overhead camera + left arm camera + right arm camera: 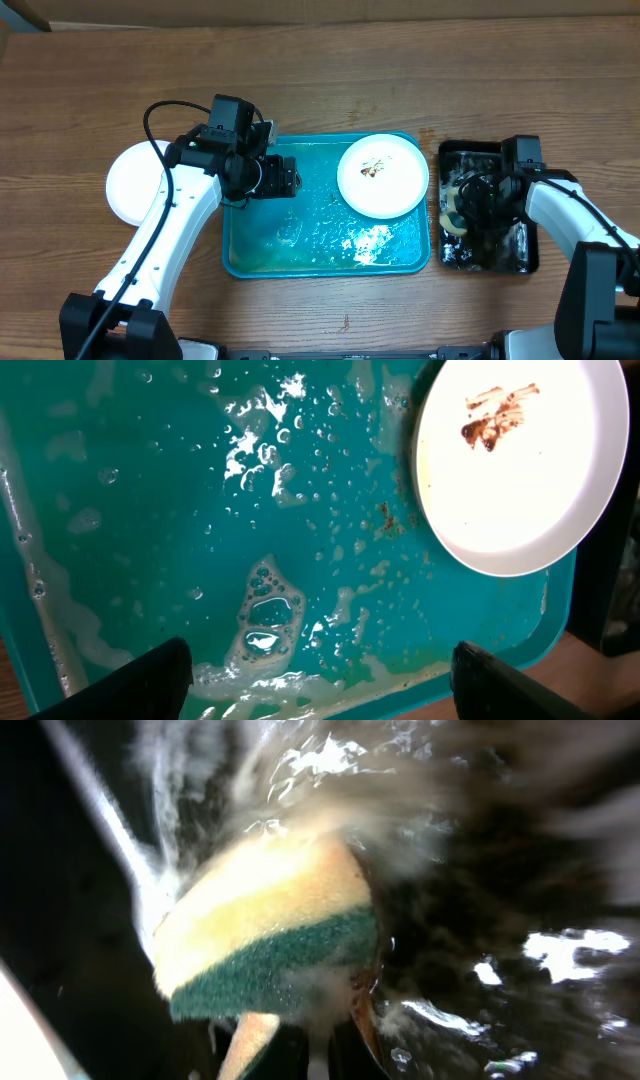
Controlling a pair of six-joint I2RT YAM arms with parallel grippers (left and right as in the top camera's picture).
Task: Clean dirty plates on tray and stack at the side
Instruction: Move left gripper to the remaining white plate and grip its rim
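I counted two plates: a smeared plate (382, 175) on the wet blue tray (260, 240), a second plate (130, 185) on the table beside it. My left gripper (320, 680) hung spread wide. My right gripper (463, 200) met one sponge (265, 935) in the black tray (500, 262); I couldn't tell its grip.

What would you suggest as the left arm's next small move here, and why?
Probably ease the left tool toward the rim of the plate to grip it: it hangs open and empty above the wet tray, the plate shows brown smears, and the sponge is over at the black tray.
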